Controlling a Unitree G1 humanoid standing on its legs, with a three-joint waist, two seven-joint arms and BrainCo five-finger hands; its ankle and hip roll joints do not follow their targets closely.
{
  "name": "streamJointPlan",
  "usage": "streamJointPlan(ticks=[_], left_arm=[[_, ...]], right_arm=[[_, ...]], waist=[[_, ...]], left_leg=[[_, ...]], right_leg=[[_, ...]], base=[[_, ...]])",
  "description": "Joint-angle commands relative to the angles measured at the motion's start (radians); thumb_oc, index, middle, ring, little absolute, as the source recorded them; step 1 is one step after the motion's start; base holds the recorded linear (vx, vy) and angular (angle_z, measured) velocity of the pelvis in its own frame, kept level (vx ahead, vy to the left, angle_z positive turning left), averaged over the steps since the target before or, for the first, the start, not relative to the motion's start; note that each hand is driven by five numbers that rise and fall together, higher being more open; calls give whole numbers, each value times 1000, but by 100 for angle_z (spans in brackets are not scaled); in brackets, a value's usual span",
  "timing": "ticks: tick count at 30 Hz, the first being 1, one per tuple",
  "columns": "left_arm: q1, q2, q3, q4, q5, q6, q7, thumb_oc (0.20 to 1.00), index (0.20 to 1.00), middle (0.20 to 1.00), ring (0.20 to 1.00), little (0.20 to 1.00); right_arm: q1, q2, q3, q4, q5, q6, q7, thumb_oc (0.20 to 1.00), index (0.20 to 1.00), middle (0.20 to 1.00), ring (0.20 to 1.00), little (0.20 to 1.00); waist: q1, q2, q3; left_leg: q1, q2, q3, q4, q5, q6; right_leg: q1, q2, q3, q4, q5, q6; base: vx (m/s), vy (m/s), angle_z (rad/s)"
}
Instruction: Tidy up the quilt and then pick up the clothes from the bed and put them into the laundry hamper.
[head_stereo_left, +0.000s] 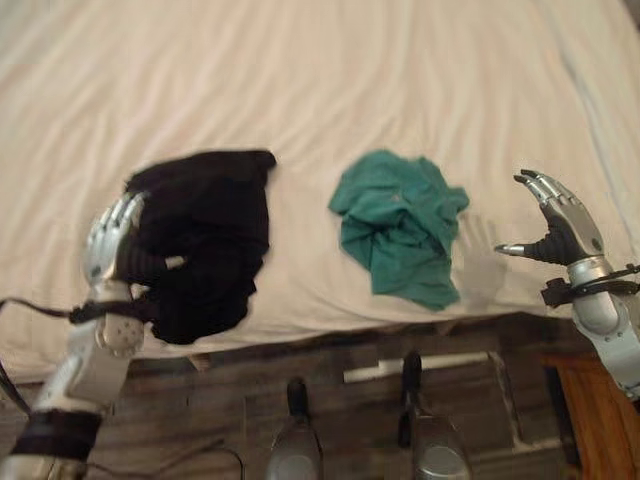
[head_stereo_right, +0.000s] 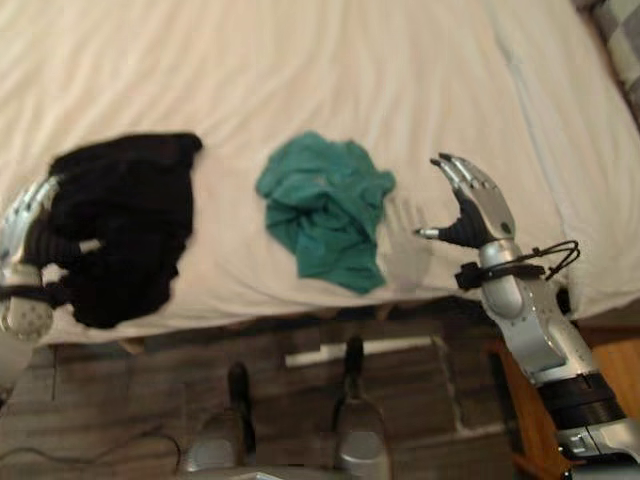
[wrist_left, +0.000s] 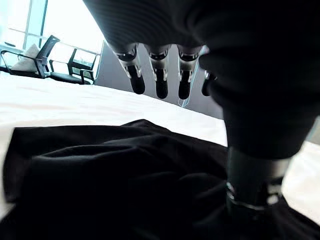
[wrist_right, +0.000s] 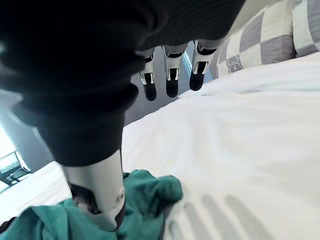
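Note:
A cream quilt (head_stereo_left: 330, 70) lies spread flat over the bed. Two garments rest near its front edge: a black one (head_stereo_left: 205, 240) on the left and a crumpled green one (head_stereo_left: 400, 225) in the middle. My left hand (head_stereo_left: 112, 245) is at the black garment's left side, fingers relaxed over it (wrist_left: 125, 175) and thumb (wrist_left: 255, 190) down against the cloth. My right hand (head_stereo_left: 560, 225) hovers open above the quilt, a little to the right of the green garment (wrist_right: 145, 200), touching nothing.
Dark wood floor (head_stereo_left: 330, 400) runs along the bed's front edge. A brown wooden piece (head_stereo_left: 590, 400) stands at the lower right. A checked pillow (head_stereo_right: 620, 30) lies at the bed's far right. Office chairs (wrist_left: 45, 55) stand by a window beyond the bed.

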Motion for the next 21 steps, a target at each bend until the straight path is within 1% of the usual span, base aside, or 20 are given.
streamJointPlan(ticks=[1,2,3,4,6,7,8,9,10,11,12,13,14,15,17,18,19,20,21], left_arm=[[-77,56,-7,81,63,22,38,1000,1000,1000,1000,1000],[-95,58,-19,96,74,26,41,1000,1000,1000,1000,1000],[-102,63,-28,111,88,32,41,849,849,849,849,849],[-117,64,-43,131,101,36,40,460,460,460,460,460],[-116,66,-63,151,130,41,28,200,200,200,200,200],[-101,46,-80,164,138,41,9,200,200,200,200,200],[-101,45,-79,165,138,40,9,200,200,200,200,200],[-63,-2,-88,166,133,32,-11,200,200,200,200,200],[-56,-4,-82,163,134,32,-12,200,200,200,200,200],[-34,-31,-89,156,126,27,-21,200,200,200,200,200],[11,-89,-89,143,89,11,-30,200,200,200,200,200],[16,-91,-83,140,89,10,-30,200,200,200,200,200],[49,-133,-79,127,50,-1,-35,200,200,200,200,200],[83,-186,-91,114,-11,-18,-40,200,200,200,200,200],[90,-188,-85,112,-13,-18,-40,200,200,200,200,200],[149,-236,-91,94,-72,-37,-51,200,200,200,200,200],[172,-252,-95,85,-99,-50,-64,200,200,200,200,200],[177,-283,-112,100,-114,-57,-69,200,200,200,200,200],[164,-323,-132,171,-157,-53,-60,200,200,200,200,200]], right_arm=[[-82,-30,-2,10,21,-16,-42,1000,1000,1000,1000,1000],[-95,-28,3,15,21,-18,-47,1000,1000,1000,1000,1000],[-105,-28,10,10,19,-21,-49,1000,1000,1000,1000,1000],[-120,-26,19,16,15,-22,-52,1000,1000,1000,1000,1000],[-149,-27,37,12,6,-25,-58,1000,1000,1000,1000,1000],[-167,-23,49,6,-4,-27,-57,1000,1000,1000,1000,1000],[-169,-23,51,7,-5,-27,-57,1000,1000,1000,1000,1000],[-191,-8,73,5,-15,-28,-53,1000,1000,1000,1000,1000],[-195,-8,80,8,-16,-28,-54,1000,1000,1000,1000,1000],[-209,2,91,9,-19,-28,-48,1000,1000,1000,1000,1000],[-253,16,134,21,-23,-23,-36,1000,1000,1000,1000,1000],[-261,16,142,25,-23,-23,-37,1000,1000,1000,1000,1000],[-296,36,183,46,-18,-19,-27,1000,1000,1000,1000,1000],[-333,58,227,72,-10,-8,-7,1000,1000,1000,1000,1000],[-344,59,238,79,-8,-9,-9,1000,1000,1000,1000,1000],[-368,101,286,128,11,2,14,1000,1000,1000,1000,1000],[-381,125,317,171,19,8,28,1000,1000,1000,1000,1000],[-400,158,355,204,17,19,43,1000,1000,1000,1000,1000],[-397,210,404,267,14,32,65,1000,1000,1000,1000,1000]], waist=[[-26,-28,-31],[-25,-29,-27],[-27,-30,-17],[-27,-29,-14],[-25,-28,-1],[-19,-26,2],[-20,-26,2],[-8,-23,5],[-11,-22,5],[-2,-22,6],[15,-20,8],[11,-19,10],[18,-17,14],[39,-15,16],[33,-14,18],[53,-7,19],[62,-4,18],[68,-3,18],[73,-2,18]], left_leg=[[-46,58,10,1,26,-39],[-64,61,9,3,31,-41],[-75,65,10,2,37,-43],[-88,68,11,1,42,-46],[-100,74,13,-3,50,-48],[-101,77,13,-7,55,-50],[-100,78,13,-8,55,-51],[-95,76,12,-14,56,-52],[-92,76,12,-15,56,-52],[-90,75,11,-15,56,-52],[-75,73,10,-17,45,-53],[-77,73,10,-16,50,-52],[-70,69,7,-16,47,-51],[-65,62,3,-13,43,-50],[-62,63,4,-13,42,-50],[-53,54,-1,-9,35,-45],[-48,49,-4,-7,32,-43],[-44,45,-7,-2,27,-39],[-32,40,-11,2,15,-36]], right_leg=[[-38,-44,15,158,-186,69],[-60,-45,18,166,-185,68],[-73,-46,17,171,-183,69],[-90,-47,16,178,-183,69],[-113,-48,14,189,-183,69],[-117,-49,13,192,-184,68],[-117,-49,13,192,-185,68],[-112,-49,11,192,-188,65],[-110,-49,11,191,-188,65],[-107,-49,9,191,-189,62],[-93,-50,9,193,-201,60],[-94,-50,9,190,-194,58],[-85,-51,9,189,-195,55],[-78,-52,6,188,-194,50],[-75,-52,7,187,-194,50],[-60,-56,1,184,-193,47],[-50,-59,-2,181,-192,46],[-41,-61,-4,181,-192,46],[-28,-63,-6,186,-200,45]], base=[[-79,-36,-12],[-79,-34,-11],[-67,-26,-4],[-64,-15,-1],[-54,-9,-8],[-31,-5,-8],[-16,-13,-5],[-6,-10,-4],[0,0,0],[16,-18,3],[-4,-17,7],[-15,-16,12],[-33,-7,21],[-13,-6,24],[-8,3,6],[-12,16,-13],[0,0,0],[7,34,26],[4,31,25]])
